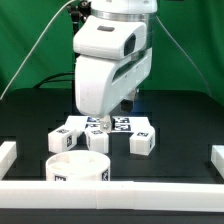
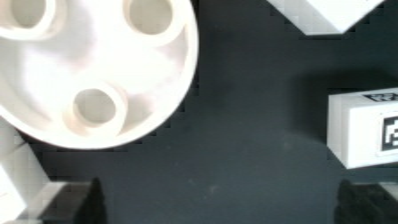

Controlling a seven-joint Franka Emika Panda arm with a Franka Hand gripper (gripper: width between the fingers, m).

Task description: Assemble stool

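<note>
One seat disc (image 1: 78,167) and three legs that I can count, none joined, so assembly looks barely begun. The seat sits on the near side of the black table (image 1: 180,118), toward the exterior view's left and close to the near rail (image 1: 110,193). Its hollow side is up, and the wrist view shows its sockets (image 2: 93,103) bare. The legs lie loose just beyond it: left leg (image 1: 68,140), middle leg (image 1: 97,141) under the arm, right leg (image 1: 142,144). More tagged white (image 1: 122,125) lies farther back, partly hidden; I cannot tell whether it is the marker board or another part. Gripper (image 1: 103,123) hangs low over the cluster, jaws spread wide with nothing between them. In the wrist view its dark fingertips (image 2: 61,200) flank bare table, the seat to one side and a tagged leg (image 2: 365,125) to the other. Judgement: the step in hand is the first pick, probably a leg. The next move calls for shifting over the chosen piece, squaring the jaws to its flat sides, dropping, closing, then carrying it to a socket.
</note>
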